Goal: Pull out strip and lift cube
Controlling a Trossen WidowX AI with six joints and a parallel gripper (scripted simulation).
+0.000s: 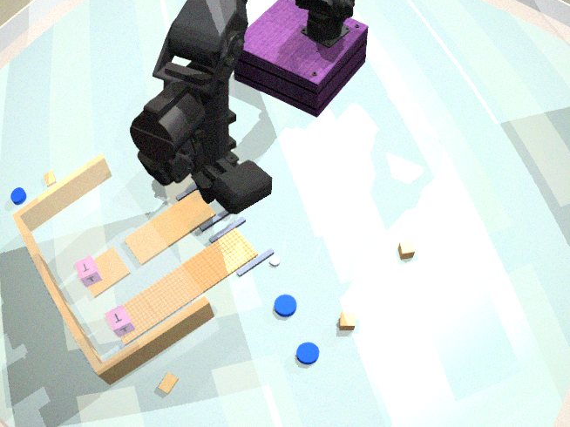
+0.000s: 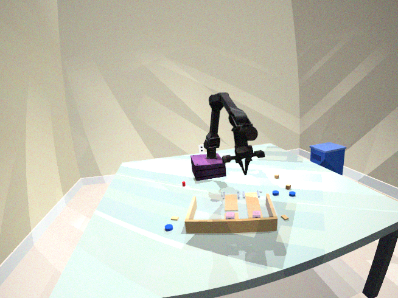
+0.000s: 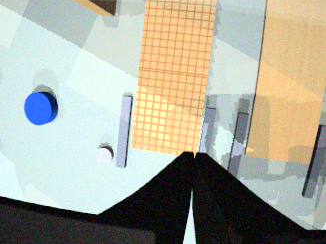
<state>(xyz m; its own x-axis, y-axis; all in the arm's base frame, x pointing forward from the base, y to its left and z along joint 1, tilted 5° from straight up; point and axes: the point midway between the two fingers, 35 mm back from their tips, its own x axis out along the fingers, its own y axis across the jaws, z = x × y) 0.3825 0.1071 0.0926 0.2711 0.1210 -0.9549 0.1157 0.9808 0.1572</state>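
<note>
A gridded orange strip (image 1: 190,274) (image 2: 254,205) (image 3: 177,56) lies in one piece between grey rails (image 1: 255,261) (image 3: 125,131), with a pink cube (image 1: 118,320) (image 2: 255,214) on its far end. Beside it lies a plain strip in two pieces, the long one (image 1: 168,225) (image 3: 289,75) and a short one (image 1: 111,267) bearing a second pink cube (image 1: 86,270) (image 2: 229,215). Both sit partly inside a U-shaped wooden frame (image 1: 52,279) (image 2: 232,225). My gripper (image 2: 244,173) (image 3: 193,163) is shut and empty. It hangs well above the table, its tips over the near end of the gridded strip. In the top view the wrist hides the fingers.
Blue discs (image 1: 285,304) (image 1: 307,352) (image 1: 17,195) and small tan cubes (image 1: 406,249) (image 1: 347,321) lie around the frame, with a white button (image 1: 274,261) (image 3: 106,154) by the outer rail. The purple arm base (image 1: 304,60) stands behind. A blue box (image 2: 327,157) sits at the table's far right.
</note>
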